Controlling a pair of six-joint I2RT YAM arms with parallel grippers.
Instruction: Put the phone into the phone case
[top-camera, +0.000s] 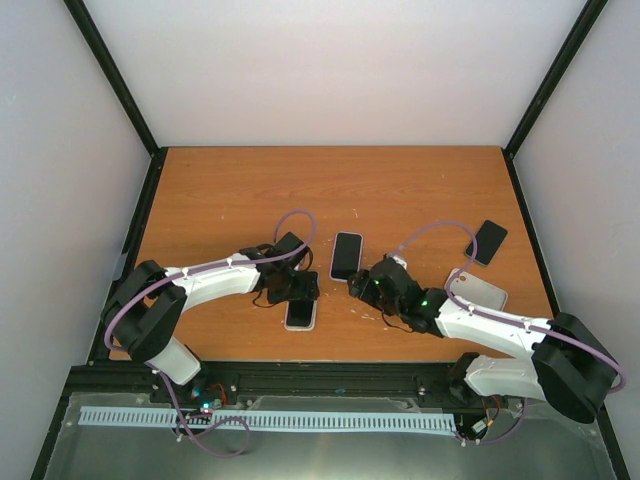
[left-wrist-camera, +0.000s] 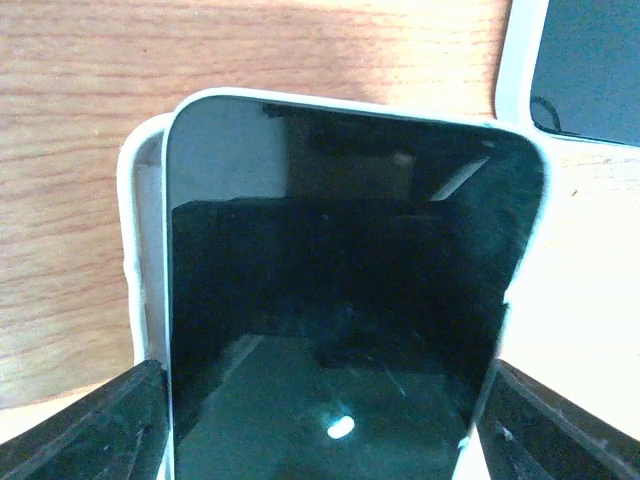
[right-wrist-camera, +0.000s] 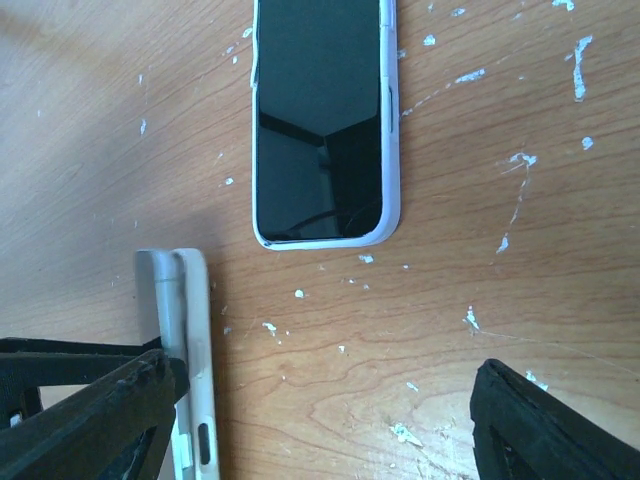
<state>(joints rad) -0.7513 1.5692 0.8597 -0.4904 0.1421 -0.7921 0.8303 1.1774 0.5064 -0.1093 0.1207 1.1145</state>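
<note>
phone (left-wrist-camera: 340, 300) bottom cut off, case (left-wrist-camera: 140, 250) mostly hidden

Both arms reach in from the near edge and bend toward the middle of the table, so their wrists nearly face each other. The left arm (top-camera: 215, 282) sweeps low to the right, elbow out. Its gripper (top-camera: 298, 290) is angled down, with its fingers (left-wrist-camera: 85, 430) open on either side of the phone (left-wrist-camera: 340, 300). The right arm (top-camera: 490, 325) stretches left. Its gripper (top-camera: 360, 285) hangs just above the table, fingers (right-wrist-camera: 545, 430) spread wide with nothing between them.
</note>
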